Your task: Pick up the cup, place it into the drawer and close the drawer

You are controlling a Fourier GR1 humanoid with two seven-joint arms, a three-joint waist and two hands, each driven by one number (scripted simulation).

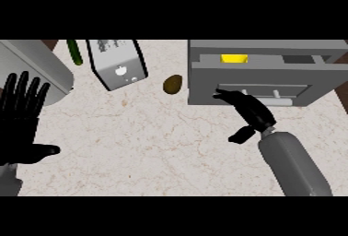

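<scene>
A grey drawer unit stands at the back right of the counter, its drawer pulled out a little. Inside the drawer a yellow cup shows through the opening at the top. My right hand reaches up to the drawer's front panel, its straight fingers touching the panel near the handle. It holds nothing. My left hand rests open at the left edge, fingers up.
A brown oval object lies on the counter left of the drawer. A white boxy object stands at the back, a green cucumber beside it. A large grey cylinder fills the back left corner.
</scene>
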